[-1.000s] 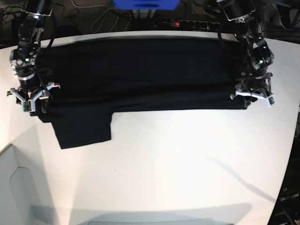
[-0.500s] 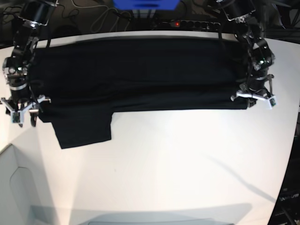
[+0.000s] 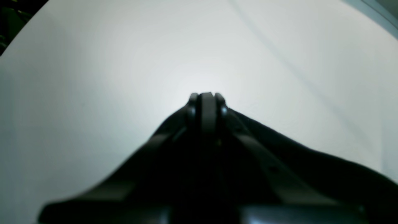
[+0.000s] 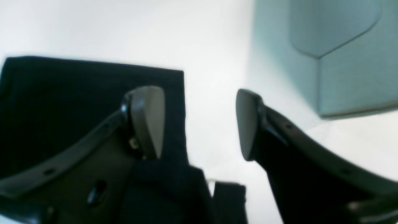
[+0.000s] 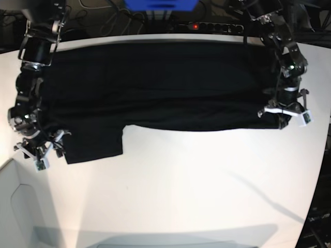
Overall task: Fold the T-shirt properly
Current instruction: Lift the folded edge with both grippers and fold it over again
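The black T-shirt lies in a wide folded band across the back of the white table, plain side up, with one sleeve sticking out toward the front at the left. My left gripper is at the shirt's right front corner; in the left wrist view it is shut, with black cloth running off from it. My right gripper is open at the sleeve's left edge. In the right wrist view it has one finger over the sleeve and the other over bare table.
A pale grey bin sits at the front left corner, close to my right gripper; it also shows in the right wrist view. A power strip, a blue object and cables lie behind the table's back edge.
My right gripper has moved forward along the shirt's left edge, down to the sleeve. My left gripper has shifted slightly forward and outward with the shirt's right corner.
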Action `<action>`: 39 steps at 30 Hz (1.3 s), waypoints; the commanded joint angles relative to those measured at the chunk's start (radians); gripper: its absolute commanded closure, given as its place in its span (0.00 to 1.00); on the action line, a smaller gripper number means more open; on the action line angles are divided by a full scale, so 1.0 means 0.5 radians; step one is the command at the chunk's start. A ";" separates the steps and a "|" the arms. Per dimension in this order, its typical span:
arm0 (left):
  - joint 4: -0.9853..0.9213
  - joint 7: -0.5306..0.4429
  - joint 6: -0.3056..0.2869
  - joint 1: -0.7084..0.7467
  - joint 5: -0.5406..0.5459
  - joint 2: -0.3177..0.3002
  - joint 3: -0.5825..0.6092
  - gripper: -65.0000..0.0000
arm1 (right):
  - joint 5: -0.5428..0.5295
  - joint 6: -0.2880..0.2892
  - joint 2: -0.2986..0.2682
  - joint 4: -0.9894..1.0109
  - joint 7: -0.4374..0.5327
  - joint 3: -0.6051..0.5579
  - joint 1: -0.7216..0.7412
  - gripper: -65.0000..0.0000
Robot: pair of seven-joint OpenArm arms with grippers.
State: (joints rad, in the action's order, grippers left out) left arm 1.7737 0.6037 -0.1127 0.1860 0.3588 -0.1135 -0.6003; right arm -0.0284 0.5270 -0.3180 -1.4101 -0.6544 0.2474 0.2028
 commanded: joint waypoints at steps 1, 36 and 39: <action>0.032 -0.043 0.000 -0.018 0.008 -0.020 -0.010 1.00 | -0.012 0.006 -0.028 0.014 0.012 0.004 0.072 0.43; 0.029 -0.043 0.000 -0.014 0.008 -0.020 -0.016 1.00 | -0.018 0.009 0.067 0.735 -0.037 0.004 0.244 0.85; 0.029 -0.043 0.000 -0.014 0.005 -0.020 -0.019 1.00 | -0.018 0.009 0.067 0.732 -0.037 0.004 0.244 1.00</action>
State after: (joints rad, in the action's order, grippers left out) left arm 1.7725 0.6033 -0.1127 0.1860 0.3599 -0.1135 -0.6041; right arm -0.0536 0.5243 -0.2790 -1.0424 -0.6357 0.2501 0.3157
